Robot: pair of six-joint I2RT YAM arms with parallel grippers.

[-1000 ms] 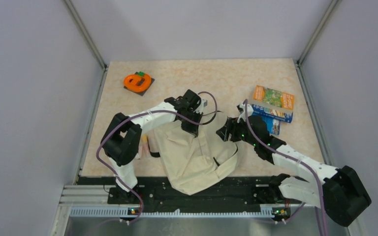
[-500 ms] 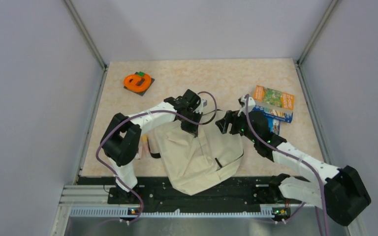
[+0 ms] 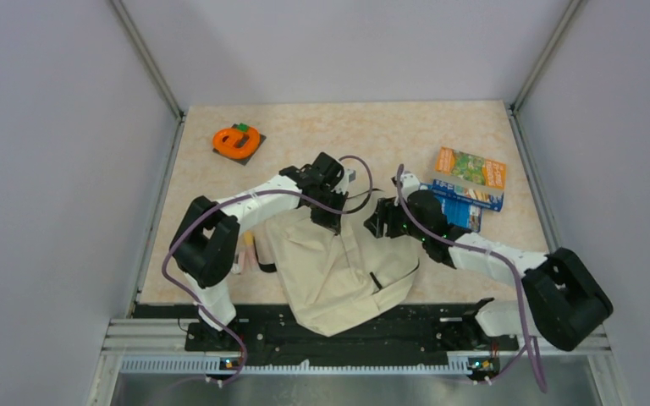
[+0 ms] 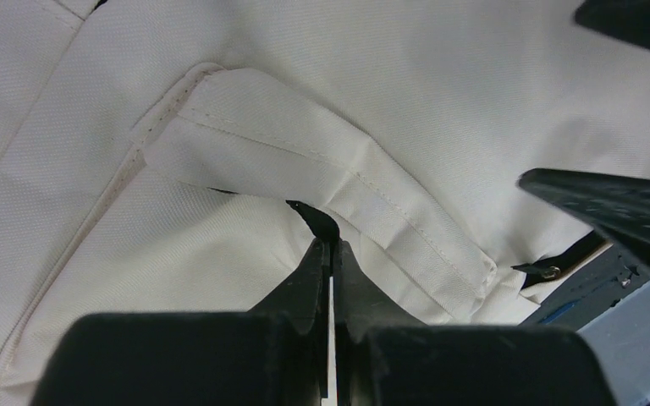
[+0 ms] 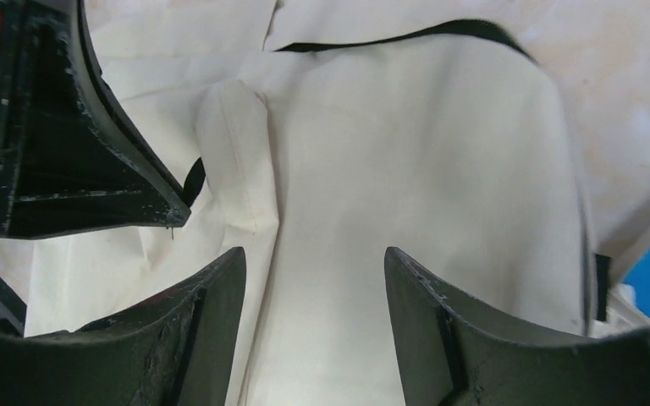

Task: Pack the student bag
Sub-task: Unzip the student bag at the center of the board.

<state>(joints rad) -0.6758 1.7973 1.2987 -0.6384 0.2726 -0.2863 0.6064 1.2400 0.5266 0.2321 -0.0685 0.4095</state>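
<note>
The student bag, cream fabric with black trim, lies crumpled at the table's near middle. My left gripper sits at the bag's top edge. In the left wrist view it is shut, pinching a small black tab that sticks out from under a folded cream flap. My right gripper hovers just right of it over the bag's top. In the right wrist view it is open, with smooth cream bag fabric below and nothing between its fingers.
An orange pumpkin-shaped item on a dark square lies at the far left. An orange booklet and a blue one are stacked at the right, close behind my right arm. A small pinkish item lies left of the bag.
My right gripper has moved left over the bag's top edge, close to the left gripper. The bag's right side has spread out. The left gripper has stayed put and shut.
</note>
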